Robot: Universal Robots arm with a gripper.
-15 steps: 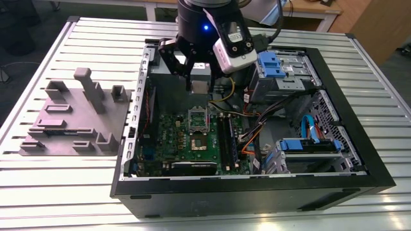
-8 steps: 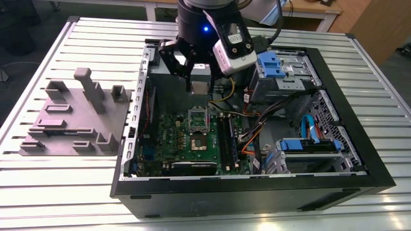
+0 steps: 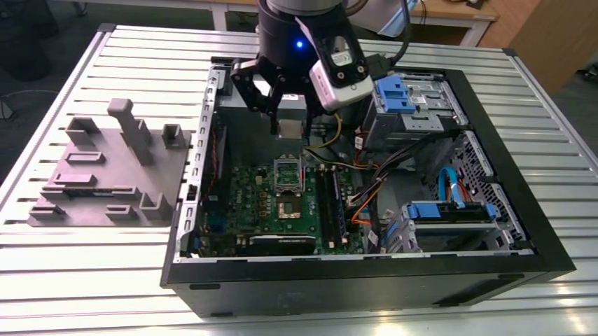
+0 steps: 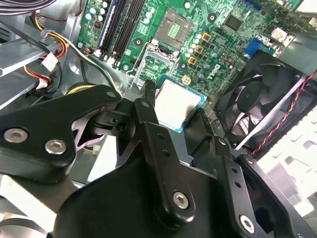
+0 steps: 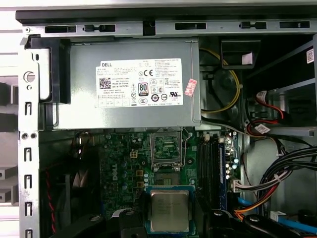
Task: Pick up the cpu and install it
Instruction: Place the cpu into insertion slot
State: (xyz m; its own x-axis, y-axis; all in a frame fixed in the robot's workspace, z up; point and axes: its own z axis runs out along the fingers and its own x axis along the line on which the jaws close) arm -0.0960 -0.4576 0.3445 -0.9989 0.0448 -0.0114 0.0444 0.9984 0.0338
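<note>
The cpu (image 3: 290, 129) is a small square chip with a silver-grey top, and my gripper (image 3: 290, 130) is shut on its edges. It hangs level inside the open computer case, above the green motherboard (image 3: 252, 199). In both wrist views the cpu (image 4: 178, 104) (image 5: 169, 210) sits between my black fingers (image 4: 148, 114). On the board, the open socket (image 4: 176, 25) (image 3: 290, 208) shows its pins. Its silver bracket (image 4: 156, 64) (image 5: 166, 148) (image 3: 288, 168) is swung open between the socket and the power supply.
The grey power supply box (image 5: 133, 84) with a white label fills the case end near the gripper. A black fan (image 4: 257, 104), memory slots (image 3: 332, 199), cable bundles (image 3: 374, 196) and blue-latched drive cages (image 3: 411, 98) surround the board. A grey fixture block (image 3: 112, 168) lies outside at the exterior view's left.
</note>
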